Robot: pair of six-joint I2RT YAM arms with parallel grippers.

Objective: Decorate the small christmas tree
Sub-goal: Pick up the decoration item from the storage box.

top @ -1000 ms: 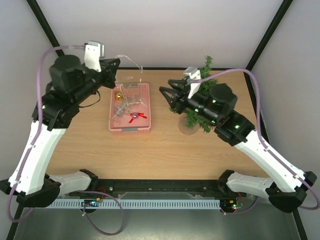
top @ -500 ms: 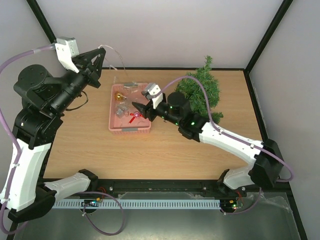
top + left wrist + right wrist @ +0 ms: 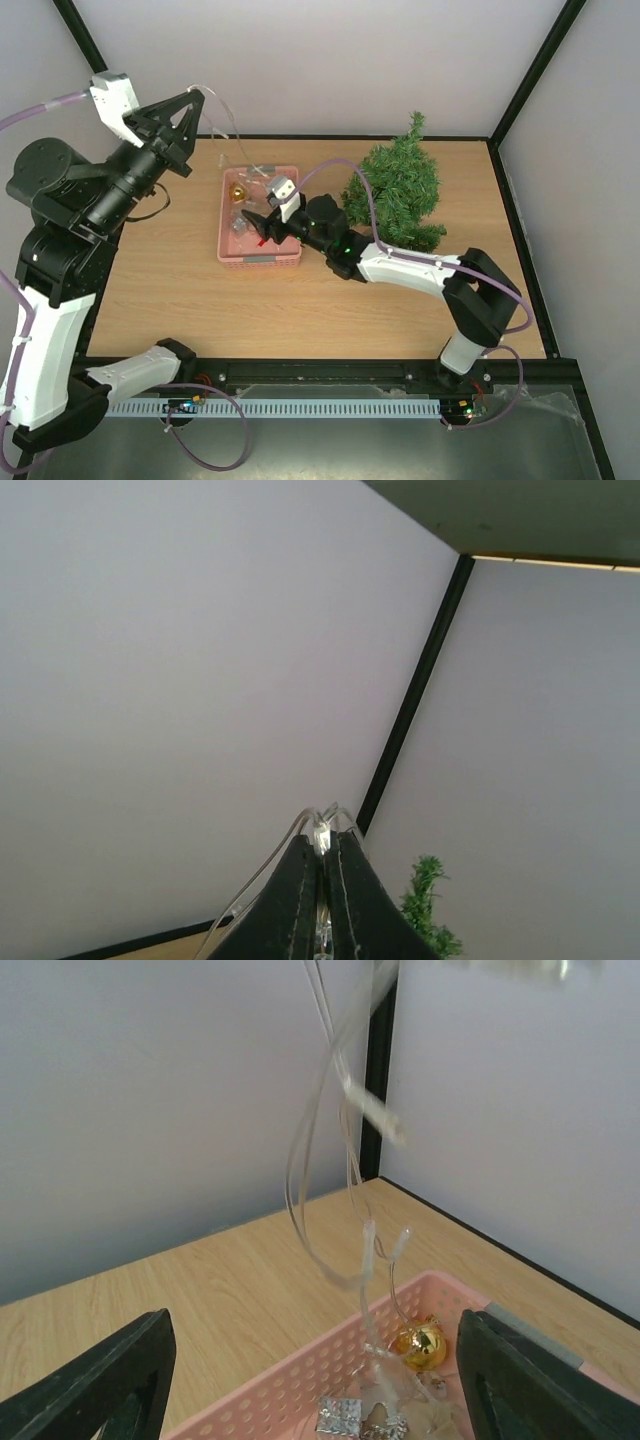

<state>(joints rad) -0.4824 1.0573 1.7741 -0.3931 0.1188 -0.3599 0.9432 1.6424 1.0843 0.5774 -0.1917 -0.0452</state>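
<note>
While the left gripper (image 3: 322, 846) stays clenched on the clear string of lights (image 3: 368, 1250), its arm has climbed higher and drawn back toward ten o'clock. The string now hangs in long loops from the raised gripper, and its lower end still trails into the pink basket (image 3: 260, 261). The bigger change is on the other side. The right gripper (image 3: 252, 228) was in front of the tree a second ago. It has since swung across the worktop (image 3: 180, 290) toward nine o'clock and now sits at the basket's three o'clock rim, released, with its jaws standing wide apart and nothing between them. From its wrist view the dangling string hangs straight ahead, with a gold bauble (image 3: 420, 1342) and a small silver gift box (image 3: 340, 1415) lying in the basket below.

The small christmas tree (image 3: 395, 190) stands at about two o'clock on the worktop, well apart from the basket, with its tip where it was before. Its base is hidden behind the right arm, and no ornament shows on its branches.

My reading is that the decorating has barely begun. The string is partly lifted out, and the right arm seems placed either to catch the hanging length or to pick an ornament. I cannot tell which. A tail still caught among the basket's contents could drag them along as the string rises.
</note>
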